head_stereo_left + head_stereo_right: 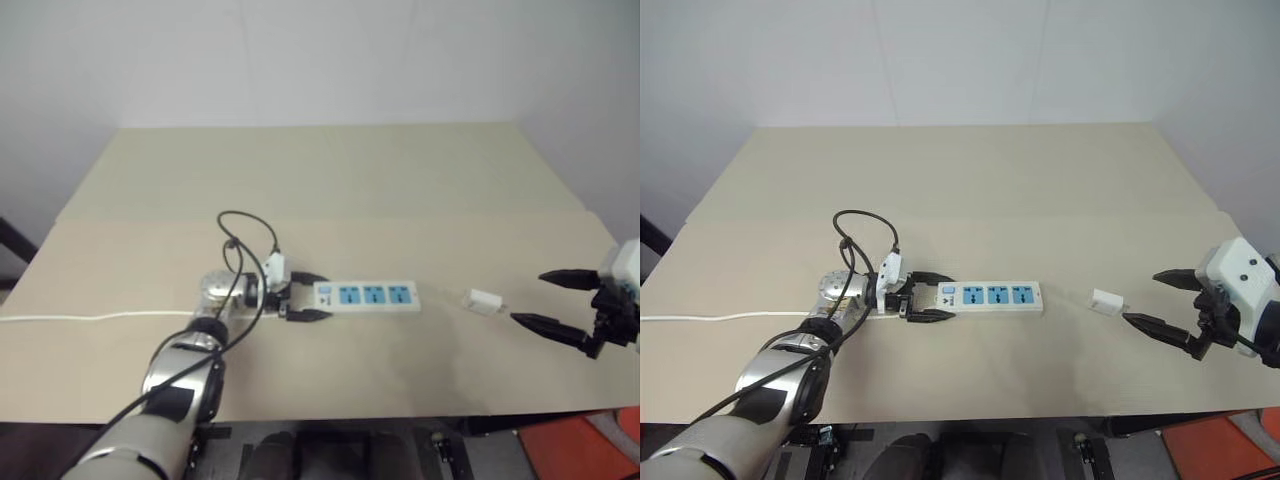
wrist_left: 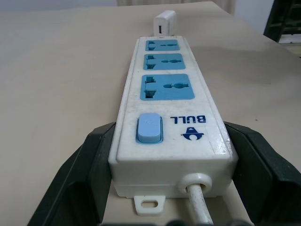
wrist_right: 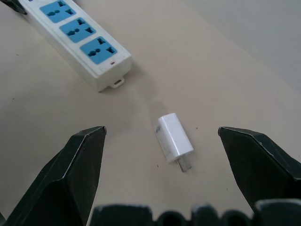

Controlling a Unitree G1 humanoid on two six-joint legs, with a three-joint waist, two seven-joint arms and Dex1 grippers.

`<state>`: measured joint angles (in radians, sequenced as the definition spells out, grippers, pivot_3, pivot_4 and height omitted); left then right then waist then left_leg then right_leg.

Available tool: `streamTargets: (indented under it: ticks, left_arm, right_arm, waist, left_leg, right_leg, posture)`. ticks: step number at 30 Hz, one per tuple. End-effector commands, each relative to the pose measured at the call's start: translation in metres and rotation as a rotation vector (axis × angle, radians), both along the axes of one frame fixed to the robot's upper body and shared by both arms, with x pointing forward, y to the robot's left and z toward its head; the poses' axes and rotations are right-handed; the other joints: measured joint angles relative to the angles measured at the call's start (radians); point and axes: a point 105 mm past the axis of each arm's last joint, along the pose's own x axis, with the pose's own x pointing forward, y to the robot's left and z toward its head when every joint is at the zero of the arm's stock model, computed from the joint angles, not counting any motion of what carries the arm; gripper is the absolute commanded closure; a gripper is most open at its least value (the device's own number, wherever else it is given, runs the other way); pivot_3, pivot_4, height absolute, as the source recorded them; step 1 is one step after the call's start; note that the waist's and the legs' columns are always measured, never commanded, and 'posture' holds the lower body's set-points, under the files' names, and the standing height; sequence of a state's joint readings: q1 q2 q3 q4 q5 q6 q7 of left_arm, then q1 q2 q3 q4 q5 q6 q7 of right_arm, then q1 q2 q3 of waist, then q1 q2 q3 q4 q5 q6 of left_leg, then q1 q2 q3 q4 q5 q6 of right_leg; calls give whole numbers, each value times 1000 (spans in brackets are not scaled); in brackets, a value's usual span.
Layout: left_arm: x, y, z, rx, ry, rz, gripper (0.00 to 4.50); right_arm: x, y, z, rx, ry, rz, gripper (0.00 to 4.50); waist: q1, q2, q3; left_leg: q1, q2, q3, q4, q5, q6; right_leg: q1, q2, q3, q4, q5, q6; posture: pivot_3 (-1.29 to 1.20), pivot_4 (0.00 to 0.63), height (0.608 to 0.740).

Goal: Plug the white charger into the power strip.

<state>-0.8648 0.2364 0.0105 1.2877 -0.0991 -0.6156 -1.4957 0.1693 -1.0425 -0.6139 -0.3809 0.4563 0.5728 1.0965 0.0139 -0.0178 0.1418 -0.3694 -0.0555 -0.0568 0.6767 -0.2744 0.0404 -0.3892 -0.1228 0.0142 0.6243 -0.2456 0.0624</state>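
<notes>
Right wrist view puts the white charger [image 3: 173, 138] right in the middle, lying flat on its side on the tan table [image 1: 330, 180], prongs poking out of one end and nothing touching it. It sits between the two black fingers of the right gripper [image 1: 548, 298], which are spread wide, both tips clear of the charger with bare tabletop on each side, so that hand isn't holding anything. From the head camera the charger is just past the far end of the power strip [image 1: 366, 296], near but not touching, with the right gripper off toward the table's right edge beyond it. The strip itself lies flat, long axis running left to right across the table, three blue socket faces up and all of them empty. At the other end is the blue rocker switch [image 2: 149, 128] beside a small logo, and the thin white cord [image 1: 95, 317] comes out there and trails off toward the table's left edge. The left gripper [image 1: 308, 296] has that switch end: its fingers [image 2: 82, 181] are closed in against the two long sides of the strip, one on each side, clamped snug on the casing. A looped black cable [image 1: 245, 240] rides on top of the left wrist.
</notes>
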Motion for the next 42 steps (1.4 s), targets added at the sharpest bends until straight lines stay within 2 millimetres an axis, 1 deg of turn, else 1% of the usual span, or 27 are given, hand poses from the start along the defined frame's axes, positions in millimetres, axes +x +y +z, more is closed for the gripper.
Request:
streamTargets:
  ticks: [1,5,9,12,16,18,20,21,23,27,32,42]
  left_arm:
    - [-1,-3,-3,10,-9,3,1259]
    - [-3,-5,-4,11,-5,-13,1259]
    - [-3,-5,-4,19,-12,-19,1259]
    - [-4,-7,-5,25,-19,-26,1259]
    - [-6,-10,-6,33,-18,-48,1259]
    - [-8,-10,-6,40,-15,-66,1259]
    - [-10,-11,-6,39,-14,-88,1259]
    - [-11,-11,-6,34,-14,-99,1259]
    - [-13,-12,-4,25,-21,-112,1259]
    - [-13,-14,-1,12,-38,-129,1259]
    - [-13,-16,5,-17,-55,-140,1259]
    - [-10,-18,14,-52,-63,-133,1259]
  right_arm:
    - [0,4,12,0,-32,12,0]
    - [2,9,17,-21,40,35,0]
    - [10,21,21,-87,155,80,0]
    - [28,28,18,-163,261,71,0]
    - [64,27,4,-321,336,24,0]
    - [77,28,-1,-381,376,16,0]
    - [87,29,-5,-411,422,6,0]
    - [92,28,-8,-431,440,-2,0]
    - [99,28,-12,-469,466,-10,0]
    - [104,30,-15,-507,509,14,0]
    - [106,31,-20,-549,547,33,0]
    - [104,30,-35,-562,584,55,0]
  waist:
    - [0,0,0]
    - [-1,1,0]
    - [-2,2,-1]
    - [-5,2,-1]
    - [-6,2,-1]
    - [-4,2,-1]
    - [-1,3,-2]
    - [-2,3,-2]
    - [-2,4,-2]
    - [-3,4,-2]
    - [-6,4,-2]
    - [-8,4,-2]
  left_leg:
    - [0,0,0,0,0,0]
    - [0,0,0,1,0,0]
    - [0,0,0,1,0,0]
    - [0,0,0,1,0,0]
    - [-1,0,0,0,0,0]
    - [-2,-1,0,1,0,0]
    - [-6,-2,0,1,0,-1]
    - [-10,-2,-1,2,1,-1]
    - [-16,-3,0,3,5,-8]
    - [-21,-4,0,4,5,-9]
    - [-21,-7,0,4,5,-9]
    - [-22,-7,1,4,6,-10]
  right_leg:
    - [0,0,0,0,0,0]
    - [0,0,0,0,0,0]
    - [0,-1,0,0,0,0]
    - [0,-1,0,0,0,0]
    - [-1,-1,-1,-1,0,0]
    - [-2,-2,-1,-1,0,0]
    - [-7,-2,-2,0,0,0]
    - [-12,-2,-2,2,0,0]
    - [-18,-3,-2,6,0,0]
    - [-22,-3,-2,7,1,1]
    - [-23,-4,-2,7,1,1]
    - [-27,-4,-2,8,1,1]
  posture:
    - [0,150,740]
    - [0,150,740]
    - [0,150,740]
    - [0,150,740]
    - [0,150,740]
    - [0,150,740]
    - [0,150,740]
    - [0,150,740]
    - [0,150,740]
    - [0,150,740]
    - [0,150,740]
    - [0,150,740]
